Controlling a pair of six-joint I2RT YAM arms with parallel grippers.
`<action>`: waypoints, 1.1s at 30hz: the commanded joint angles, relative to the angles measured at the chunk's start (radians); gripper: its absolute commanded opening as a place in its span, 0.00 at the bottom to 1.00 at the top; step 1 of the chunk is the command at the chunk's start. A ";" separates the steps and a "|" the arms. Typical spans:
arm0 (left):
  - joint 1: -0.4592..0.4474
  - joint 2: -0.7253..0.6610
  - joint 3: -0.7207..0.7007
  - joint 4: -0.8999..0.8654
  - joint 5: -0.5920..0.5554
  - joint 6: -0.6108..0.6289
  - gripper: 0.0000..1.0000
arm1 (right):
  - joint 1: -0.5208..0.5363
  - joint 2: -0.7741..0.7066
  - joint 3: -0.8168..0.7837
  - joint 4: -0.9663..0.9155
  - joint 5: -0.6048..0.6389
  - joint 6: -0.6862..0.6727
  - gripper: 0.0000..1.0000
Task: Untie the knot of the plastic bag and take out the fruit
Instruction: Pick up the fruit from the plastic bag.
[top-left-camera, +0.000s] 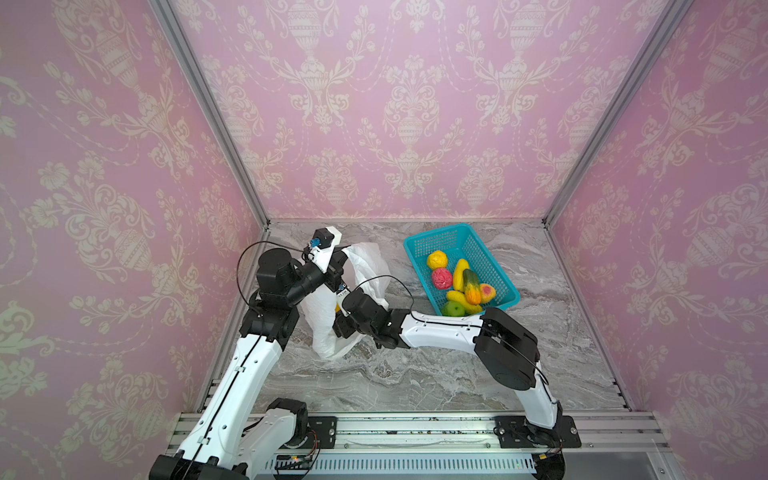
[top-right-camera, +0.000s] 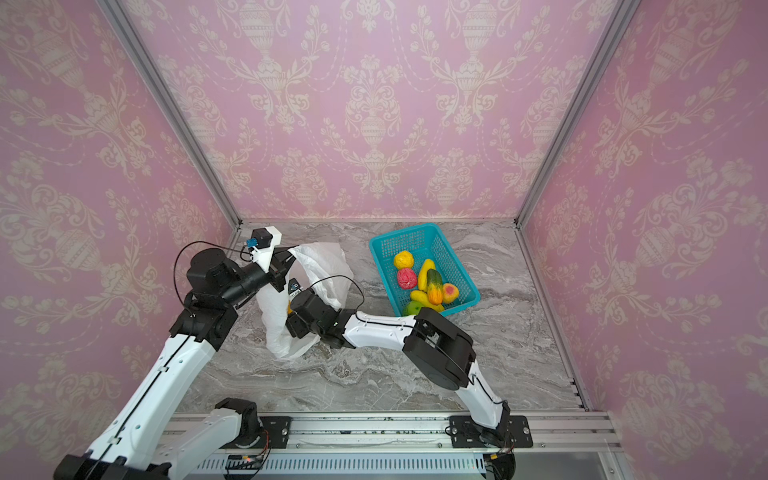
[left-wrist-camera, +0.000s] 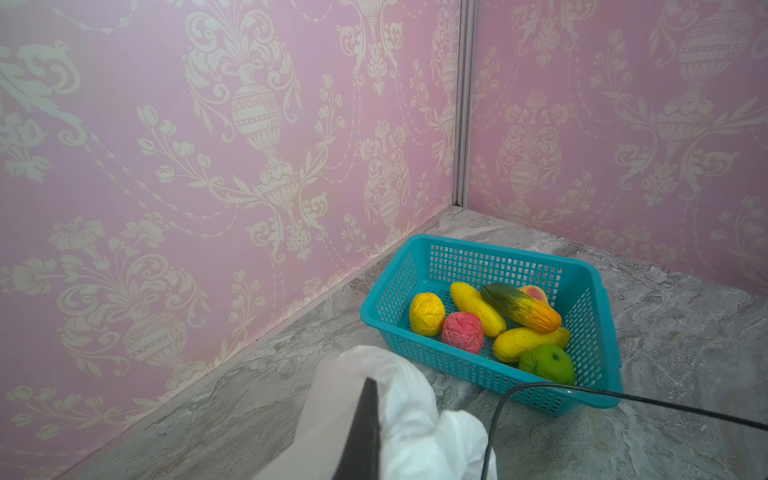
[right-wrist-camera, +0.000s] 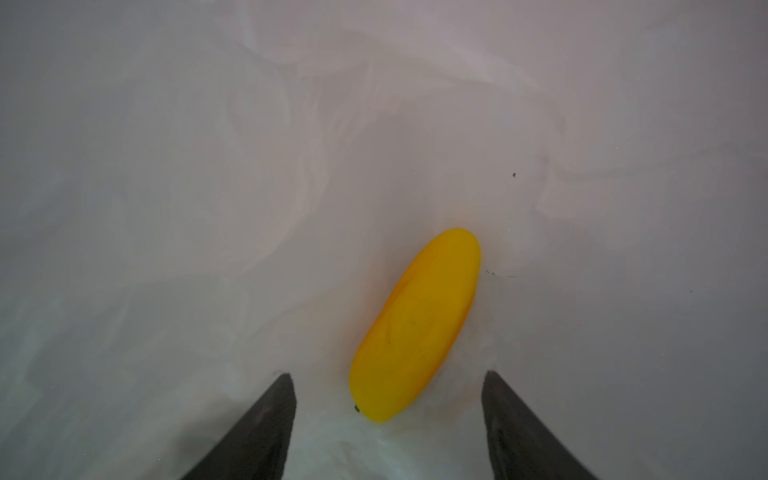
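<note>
Right wrist view showed our right gripper (right-wrist-camera: 387, 374) spread around a slick, hard-looking yellow fruit (right-wrist-camera: 415, 328). We'd pinch it mid-body — left gripper (left-wrist-camera: 370, 399) was clamped on the flimsy plastic bag (left-wrist-camera: 415, 407).

A bag (top-left-camera: 365, 266) stands on the table (top-left-camera: 415, 374), left of centre toward the far side. A basket (top-left-camera: 434, 233) sits to its right, apart from it, nearer the far right corner. A pile of fruit (top-left-camera: 459, 278) lies in the basket, mostly at its near end. A single fruit (right-wrist-camera: 415, 328) lies inside the bag, seemingly between the right gripper (right-wrist-camera: 387, 375) and its spread fingers (right-wrist-camera: 257, 432), without touching them.
</note>
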 joint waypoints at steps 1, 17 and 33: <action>-0.009 -0.015 -0.006 0.015 0.004 -0.005 0.00 | -0.003 0.074 0.094 -0.092 0.001 0.050 0.76; -0.007 -0.013 -0.005 0.014 -0.001 -0.002 0.00 | -0.025 0.244 0.282 -0.223 0.020 0.096 0.53; -0.008 0.024 0.025 -0.066 -0.165 0.026 0.00 | -0.025 -0.362 -0.320 0.081 0.070 -0.042 0.26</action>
